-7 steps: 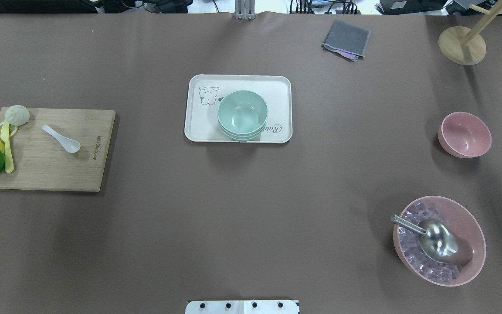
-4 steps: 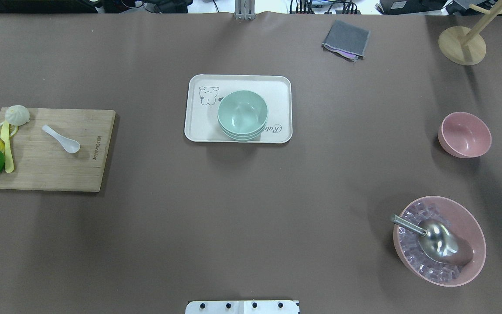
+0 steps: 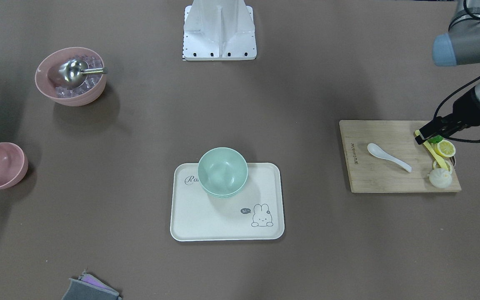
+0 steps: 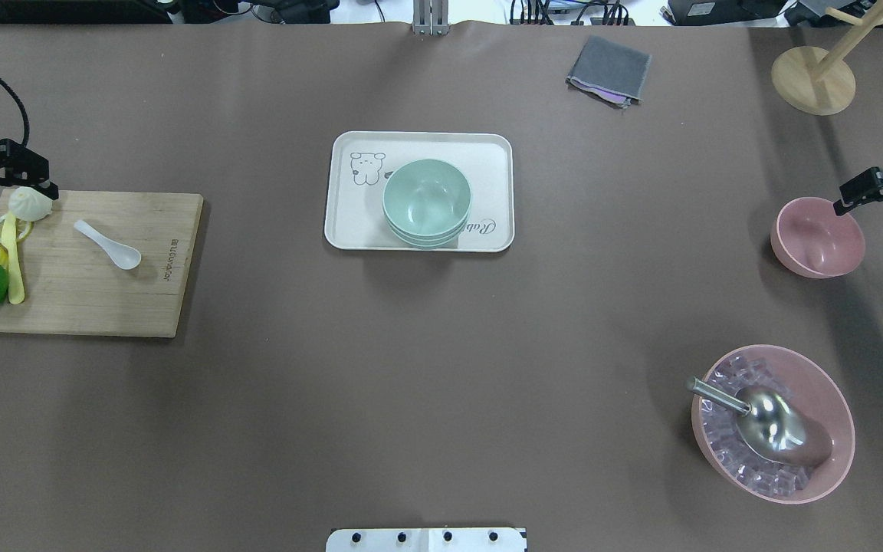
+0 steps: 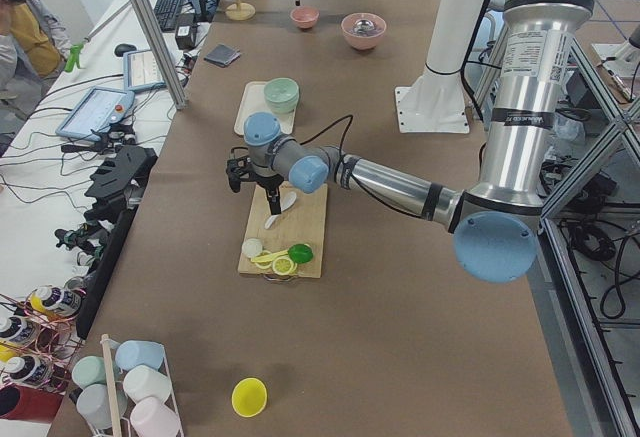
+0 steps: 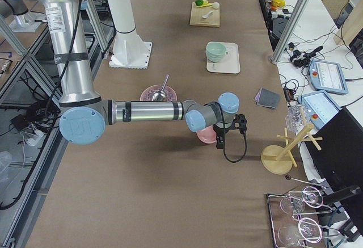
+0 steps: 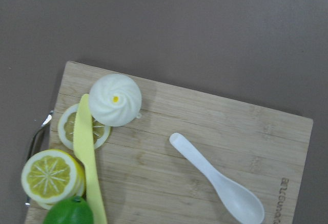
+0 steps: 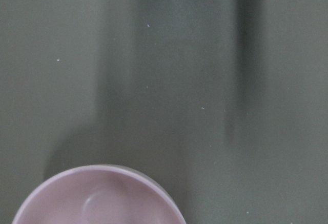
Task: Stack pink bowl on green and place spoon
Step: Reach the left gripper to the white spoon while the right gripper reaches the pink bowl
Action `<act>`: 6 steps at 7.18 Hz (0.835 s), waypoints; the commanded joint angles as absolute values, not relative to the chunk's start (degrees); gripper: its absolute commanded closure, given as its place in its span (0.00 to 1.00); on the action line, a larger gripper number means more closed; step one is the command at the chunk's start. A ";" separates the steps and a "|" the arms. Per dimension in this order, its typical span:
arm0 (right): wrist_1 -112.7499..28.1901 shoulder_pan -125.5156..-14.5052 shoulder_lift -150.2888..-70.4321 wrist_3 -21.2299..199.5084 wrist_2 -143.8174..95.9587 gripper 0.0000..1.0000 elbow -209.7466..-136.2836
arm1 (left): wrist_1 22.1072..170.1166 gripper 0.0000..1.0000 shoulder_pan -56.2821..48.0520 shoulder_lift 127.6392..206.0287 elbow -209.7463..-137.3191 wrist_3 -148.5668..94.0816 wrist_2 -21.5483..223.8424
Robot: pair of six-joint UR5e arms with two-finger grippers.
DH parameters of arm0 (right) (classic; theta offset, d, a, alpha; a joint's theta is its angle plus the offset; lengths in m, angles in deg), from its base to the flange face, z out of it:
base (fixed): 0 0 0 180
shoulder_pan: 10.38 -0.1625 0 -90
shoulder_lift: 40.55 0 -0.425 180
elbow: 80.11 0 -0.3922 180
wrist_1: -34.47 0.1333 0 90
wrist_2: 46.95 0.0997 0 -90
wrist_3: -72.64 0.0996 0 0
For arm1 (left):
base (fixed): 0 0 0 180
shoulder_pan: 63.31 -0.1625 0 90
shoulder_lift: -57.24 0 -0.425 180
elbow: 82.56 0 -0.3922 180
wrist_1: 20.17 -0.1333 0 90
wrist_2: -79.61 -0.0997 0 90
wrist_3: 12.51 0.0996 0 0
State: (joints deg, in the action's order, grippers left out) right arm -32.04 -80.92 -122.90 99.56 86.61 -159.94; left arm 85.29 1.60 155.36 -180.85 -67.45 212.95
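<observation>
The pink bowl [image 4: 817, 236] is seen upright on the counter [image 4: 441, 368] at the robot's right side, well apart from the tray [image 4: 346, 230]. Two or three green bowls [image 4: 427, 201] are nested on that tray (the exact count cannot be told). Nothing is stacked on them.

The right claw [image 4: 859, 195] is held above the far right part of the pink bowl's rim. In the overhead view its dark tip overlaps that rim, but contact cannot be confirmed. This claw is wide open. Nothing is gripped by it. In the right wrist view only part of the bowl is shown, at the lower edge.

The white spoon [image 4: 108, 244] is laid flat on the cutting board [image 4: 104, 303] at the robot's left side, with its scoop end turned toward the tray. The left claw [image 4: 39, 178] is held over the far left corner of the board, just beside the white bun [image 4: 30, 202]. Its fingers appear to be spread apart, and nothing is held between them. The spoon is found nearer to the robot and toward the centre from this claw, not touched by it.
</observation>
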 commanded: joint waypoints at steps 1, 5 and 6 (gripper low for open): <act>-30.49 -80.17 -123.87 100.32 86.64 0.16 -157.73 | 85.39 0.08 -1.85 156.82 -180.13 -72.96 212.42; -30.92 -80.08 -123.09 101.11 90.93 1.00 -158.59 | 85.39 0.26 -2.75 160.06 -176.62 -78.49 212.15; -31.10 -80.08 -122.21 102.94 92.78 1.00 -159.46 | 85.48 0.17 -3.02 163.55 -172.95 -82.26 212.15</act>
State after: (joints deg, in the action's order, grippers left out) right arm -30.87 -80.08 -123.06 101.40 90.51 -158.59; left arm 85.41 -2.73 160.44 -176.42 -78.48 212.12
